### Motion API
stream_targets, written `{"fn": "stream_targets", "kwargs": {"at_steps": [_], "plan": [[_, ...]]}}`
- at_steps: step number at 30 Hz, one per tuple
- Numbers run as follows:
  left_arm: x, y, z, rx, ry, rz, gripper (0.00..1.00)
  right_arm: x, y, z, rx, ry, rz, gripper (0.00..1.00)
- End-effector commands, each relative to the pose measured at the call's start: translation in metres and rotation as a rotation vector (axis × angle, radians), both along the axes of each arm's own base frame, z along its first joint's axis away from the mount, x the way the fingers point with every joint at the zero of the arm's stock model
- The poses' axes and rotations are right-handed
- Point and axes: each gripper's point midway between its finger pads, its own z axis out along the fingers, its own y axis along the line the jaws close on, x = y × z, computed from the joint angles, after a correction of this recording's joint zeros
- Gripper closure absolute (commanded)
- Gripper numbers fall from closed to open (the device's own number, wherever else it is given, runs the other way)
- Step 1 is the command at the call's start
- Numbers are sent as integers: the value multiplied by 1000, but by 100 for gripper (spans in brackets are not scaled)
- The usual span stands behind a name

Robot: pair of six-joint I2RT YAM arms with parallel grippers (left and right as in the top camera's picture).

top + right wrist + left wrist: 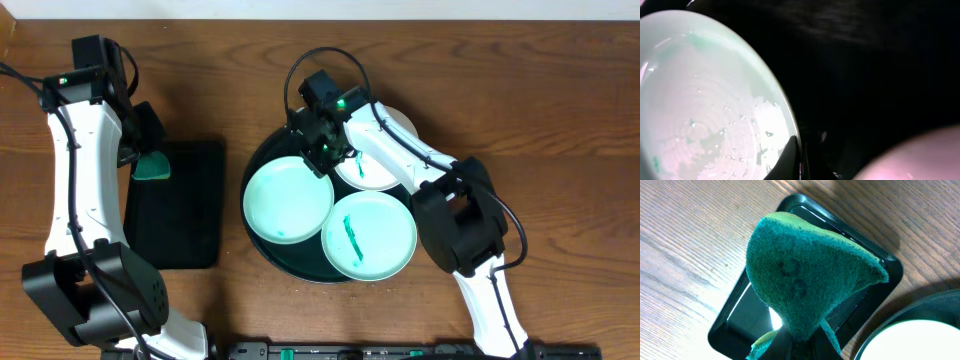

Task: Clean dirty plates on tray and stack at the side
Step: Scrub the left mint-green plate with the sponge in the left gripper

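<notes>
While tight, left gripper on sponge, right gripper on mint plate in tray

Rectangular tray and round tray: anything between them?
Nothing: the overhead view shows only a bare strip of table between the rectangular tray and the round tray. The left wrist view shows the same.

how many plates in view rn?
3, all on the tray: left mint plate, its rim in the right gripper; front mint plate; white plate at the back, partly under the right arm. Stacked ones underneath can't be ruled out.
</notes>
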Motion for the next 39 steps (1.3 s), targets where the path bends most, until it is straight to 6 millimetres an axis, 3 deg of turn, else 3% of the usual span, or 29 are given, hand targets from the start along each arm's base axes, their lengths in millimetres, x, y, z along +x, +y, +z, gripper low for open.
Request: {"fn": "stream_targets", "kwargs": {"at_steps": [1, 7, 11, 17, 24, 33, 39], "plan": [[0, -6, -3, -19, 3, -5, 93, 27, -19, 23, -70, -86, -272, 99], [4, -22, -3, -20, 4, -52, 93, 33, -32, 21, -109, -76, -515, 99], [6, -41, -3, -25, 13, -103, 93, 27, -28, 18, -116, -65, -541, 99], [0, -113, -13, -248, 33, -232, 93, 8, -22, 5, -136, -25, -536, 99], [-9, -177, -56, -394, 52, -349, 93, -13, -11, -24, -60, 94, -520, 99], [-15, -202, -106, -381, 28, -397, 93, -11, -9, -25, -49, 88, -520, 99], [-29, -204, -148, -307, 48, -409, 93, -11, -9, -25, -49, 86, -516, 99]]}}
